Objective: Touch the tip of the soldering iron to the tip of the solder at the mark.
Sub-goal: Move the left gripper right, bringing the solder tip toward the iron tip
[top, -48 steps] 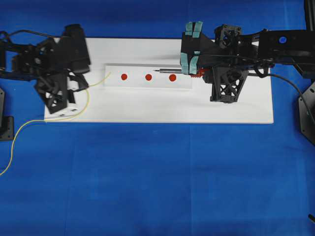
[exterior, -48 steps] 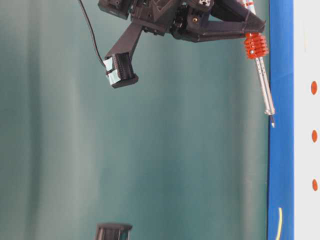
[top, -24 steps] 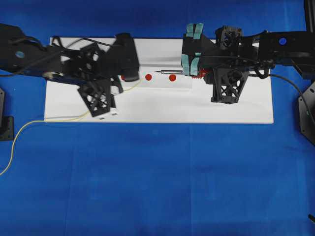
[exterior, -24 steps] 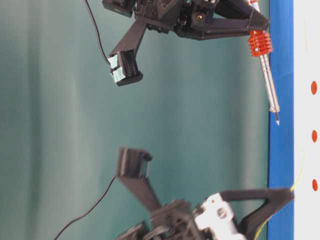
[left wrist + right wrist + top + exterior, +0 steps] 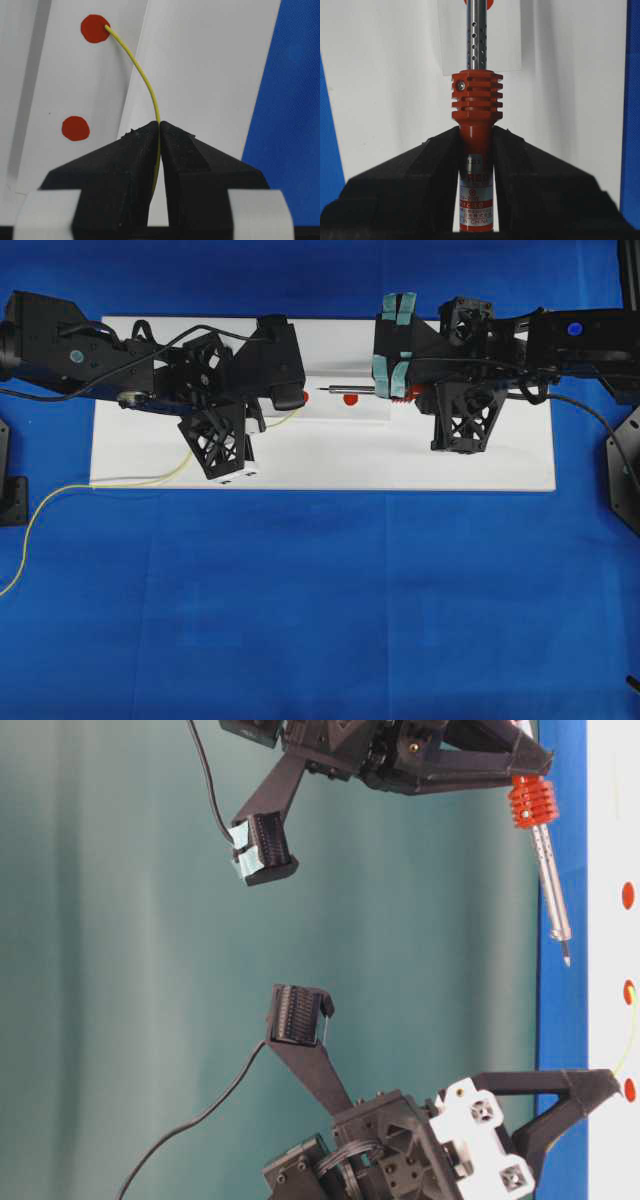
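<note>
— The left end effector [image 5: 159,131] has swept in from the board's left edge within the last second. Its jaws are clenched on the solder [image 5: 145,80], and the wire's tip [image 5: 106,27] now lies at the edge of a red mark [image 5: 95,28].

— And the right side?

— Hardly moved. The right end effector [image 5: 476,137] grips the iron [image 5: 475,107] by its orange handle, shaft levelled along the white strip [image 5: 345,410]. From overhead, the iron's tip [image 5: 321,389] points left toward the left arm and sits near it, but apart.

— So no contact?

— Not that I can see. From the table-level view the iron's tip hangs above the board [image 5: 480,465], short of the mark where the yellow wire curves in. A gap remains between the two tips.

— What does the shift mean for the job?

— Half of the meeting looks set, I'd say: the solder seems placed at its mark. What is left, by my reading, is for the iron to come down and forward onto that wire end. The wire is thin and springy, so a hard nudge could flick it off the mark.
</note>
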`<state>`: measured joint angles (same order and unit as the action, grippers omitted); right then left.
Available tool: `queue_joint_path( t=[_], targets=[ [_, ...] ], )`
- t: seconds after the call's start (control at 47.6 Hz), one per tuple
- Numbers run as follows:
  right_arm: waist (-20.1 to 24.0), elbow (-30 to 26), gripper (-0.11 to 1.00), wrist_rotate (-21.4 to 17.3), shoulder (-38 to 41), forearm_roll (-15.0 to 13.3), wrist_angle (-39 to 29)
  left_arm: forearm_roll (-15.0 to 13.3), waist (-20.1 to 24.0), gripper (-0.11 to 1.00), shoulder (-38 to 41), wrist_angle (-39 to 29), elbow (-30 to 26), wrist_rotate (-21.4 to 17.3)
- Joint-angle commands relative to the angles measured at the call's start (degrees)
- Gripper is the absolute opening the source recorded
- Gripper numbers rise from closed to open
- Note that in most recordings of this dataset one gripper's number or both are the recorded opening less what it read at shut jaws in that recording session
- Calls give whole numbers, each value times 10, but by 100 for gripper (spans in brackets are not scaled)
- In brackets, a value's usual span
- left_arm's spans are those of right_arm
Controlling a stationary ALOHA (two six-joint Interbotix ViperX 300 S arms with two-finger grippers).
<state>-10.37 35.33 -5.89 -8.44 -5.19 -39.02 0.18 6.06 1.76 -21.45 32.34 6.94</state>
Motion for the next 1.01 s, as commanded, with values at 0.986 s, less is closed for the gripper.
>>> queue_joint_path(
  t=[0.986],
  targets=[
    [4, -43, 6, 4, 72, -1, 17, 0, 10, 2, -7, 1, -4, -3]
  ],
)
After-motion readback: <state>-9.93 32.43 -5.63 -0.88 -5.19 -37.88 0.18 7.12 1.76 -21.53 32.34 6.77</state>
